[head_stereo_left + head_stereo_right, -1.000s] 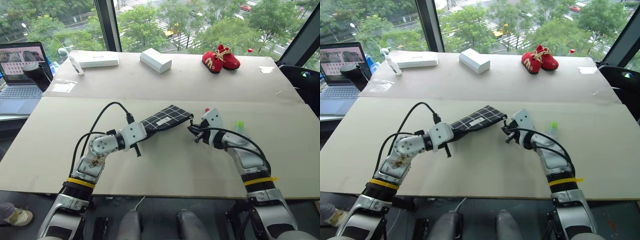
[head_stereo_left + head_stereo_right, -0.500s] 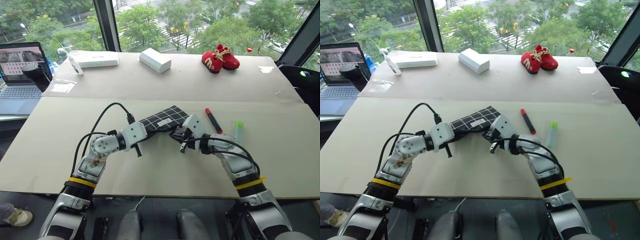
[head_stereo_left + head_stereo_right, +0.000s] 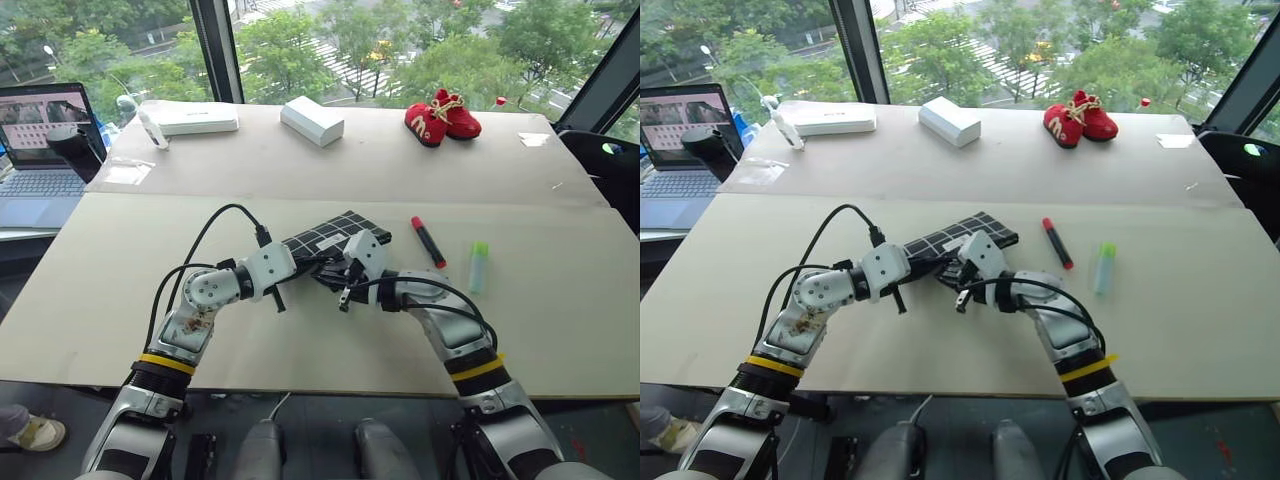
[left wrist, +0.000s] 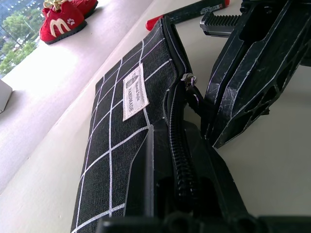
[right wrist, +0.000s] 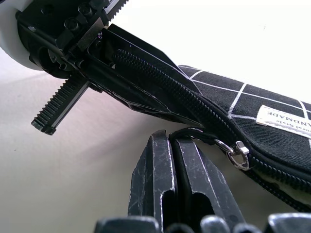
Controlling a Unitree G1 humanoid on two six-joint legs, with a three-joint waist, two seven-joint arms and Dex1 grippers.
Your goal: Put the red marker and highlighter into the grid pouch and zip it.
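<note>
On the near board, your left gripper [image 3: 288, 268] is clamped on the grid pouch [image 3: 335, 236] at its zipper end, and your right gripper [image 5: 171, 165] is pinched shut on the black pull strap [image 5: 192, 134] just beside the metal slider [image 5: 238, 149]. Both pens lie outside — the red marker [image 3: 427, 241] near the pouch's far end, the highlighter [image 3: 478, 265] further right. The zip has already been drawn open, with the slider now near the left gripper: keep the left grip firm as an anchor and let go of the strap.
</note>
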